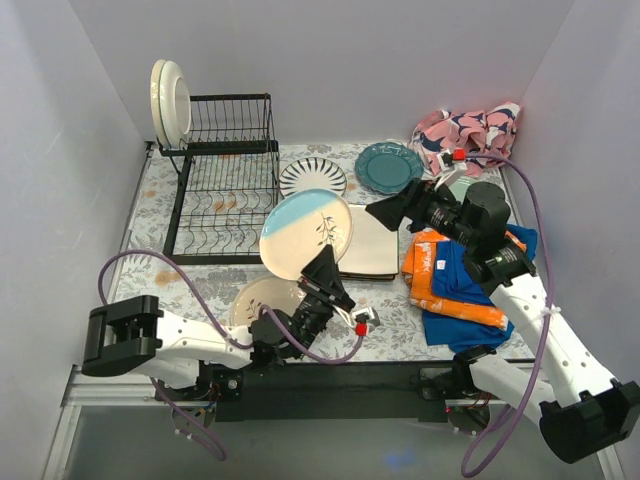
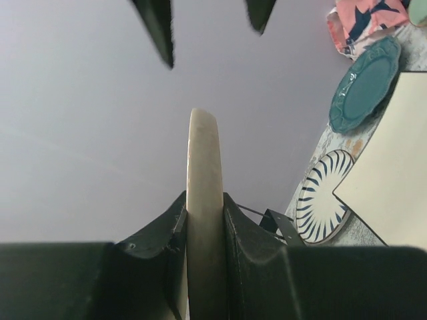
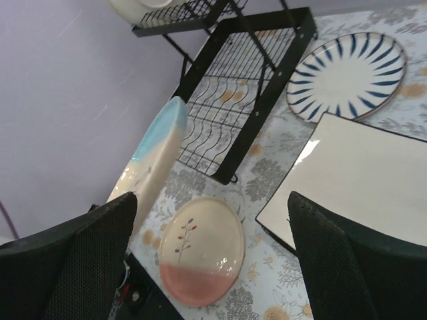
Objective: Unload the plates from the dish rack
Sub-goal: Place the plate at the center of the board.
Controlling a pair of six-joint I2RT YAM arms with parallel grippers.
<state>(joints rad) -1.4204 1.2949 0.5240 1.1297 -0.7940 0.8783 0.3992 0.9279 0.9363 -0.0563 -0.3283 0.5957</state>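
Note:
My left gripper (image 1: 325, 272) is shut on the lower edge of a blue-and-cream plate (image 1: 305, 232) and holds it tilted up above the table, right of the black dish rack (image 1: 225, 175). In the left wrist view the plate's rim (image 2: 203, 173) stands edge-on between the fingers. Two cream plates (image 1: 170, 100) stand at the rack's top left corner. My right gripper (image 1: 395, 212) is open and empty above the square cream plates (image 1: 372, 245). On the table lie a black-striped plate (image 1: 312, 177), a teal plate (image 1: 388, 166) and a pink-and-cream plate (image 1: 262, 298).
A pink patterned cloth (image 1: 468, 130) lies at the back right. An orange and blue cloth (image 1: 460, 280) lies under the right arm. The right wrist view shows the rack (image 3: 247, 87), the striped plate (image 3: 347, 73), the square plates (image 3: 367, 177) and the pink-and-cream plate (image 3: 200, 257). Walls close in on three sides.

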